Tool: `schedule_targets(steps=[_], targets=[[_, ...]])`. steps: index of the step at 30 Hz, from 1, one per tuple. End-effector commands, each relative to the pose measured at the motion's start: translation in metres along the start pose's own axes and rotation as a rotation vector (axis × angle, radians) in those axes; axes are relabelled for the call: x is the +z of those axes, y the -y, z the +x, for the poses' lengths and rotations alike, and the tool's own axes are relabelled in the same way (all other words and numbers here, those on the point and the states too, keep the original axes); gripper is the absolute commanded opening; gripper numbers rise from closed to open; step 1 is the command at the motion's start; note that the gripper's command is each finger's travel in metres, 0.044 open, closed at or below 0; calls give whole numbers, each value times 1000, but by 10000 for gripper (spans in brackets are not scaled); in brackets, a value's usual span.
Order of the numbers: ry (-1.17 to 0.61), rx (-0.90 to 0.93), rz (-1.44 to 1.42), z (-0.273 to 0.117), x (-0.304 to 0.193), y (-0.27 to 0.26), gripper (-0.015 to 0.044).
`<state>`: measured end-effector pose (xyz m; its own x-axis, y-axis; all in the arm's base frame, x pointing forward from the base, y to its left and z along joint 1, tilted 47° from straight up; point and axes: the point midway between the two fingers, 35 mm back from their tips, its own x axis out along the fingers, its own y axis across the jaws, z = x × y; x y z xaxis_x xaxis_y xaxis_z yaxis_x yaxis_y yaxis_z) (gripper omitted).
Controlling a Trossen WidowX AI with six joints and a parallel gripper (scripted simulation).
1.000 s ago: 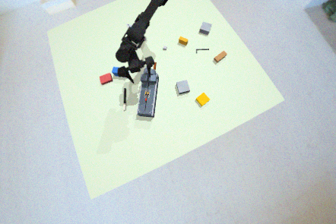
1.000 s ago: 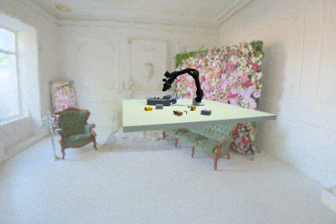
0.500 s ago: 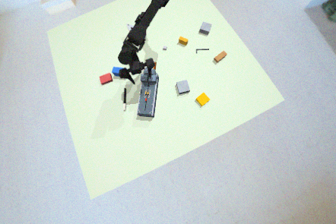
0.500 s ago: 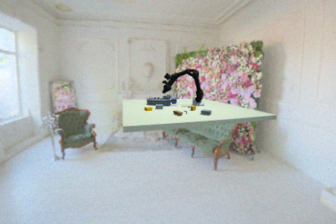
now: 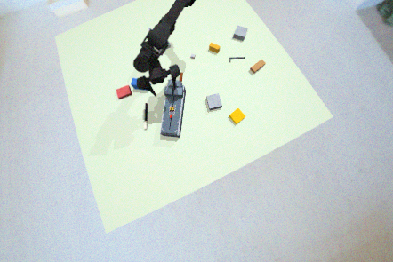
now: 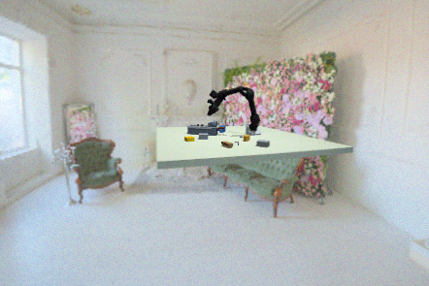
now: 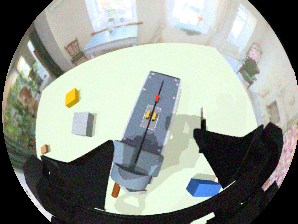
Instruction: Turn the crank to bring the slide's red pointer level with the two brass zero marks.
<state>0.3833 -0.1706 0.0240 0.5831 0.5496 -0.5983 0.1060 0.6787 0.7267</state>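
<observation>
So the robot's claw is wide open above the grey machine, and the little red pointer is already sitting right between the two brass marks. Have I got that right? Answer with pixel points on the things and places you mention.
Not quite: the red pointer (image 5: 171,116) (image 7: 157,98) isn't between the brass marks (image 5: 172,109) (image 7: 151,115); the wrist view shows it farther along the slot, past them. The claw (image 7: 152,145) is indeed wide open above the grey machine (image 5: 172,123) (image 7: 162,107).

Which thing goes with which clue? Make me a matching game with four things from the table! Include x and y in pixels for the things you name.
1. red pointer (image 5: 171,116) (image 7: 157,98)
2. blue block (image 5: 134,83) (image 7: 203,188)
3. tool (image 7: 156,145)
4. brass marks (image 5: 172,109) (image 7: 151,116)

A. open, holding nothing
B. between the pointer and the machine's raised end
C. beside the red block (image 5: 124,91)
D. on the machine (image 5: 171,133) (image 7: 168,86), off the marks

Pairs: 1-D, 2-C, 3-A, 4-B
</observation>
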Motion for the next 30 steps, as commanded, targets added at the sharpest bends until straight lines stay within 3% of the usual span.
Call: schedule_targets(steps=[1, 30], targets=[[5, 2, -4, -20, 13, 1, 440], [97, -244, 257, -60, -39, -82, 440]])
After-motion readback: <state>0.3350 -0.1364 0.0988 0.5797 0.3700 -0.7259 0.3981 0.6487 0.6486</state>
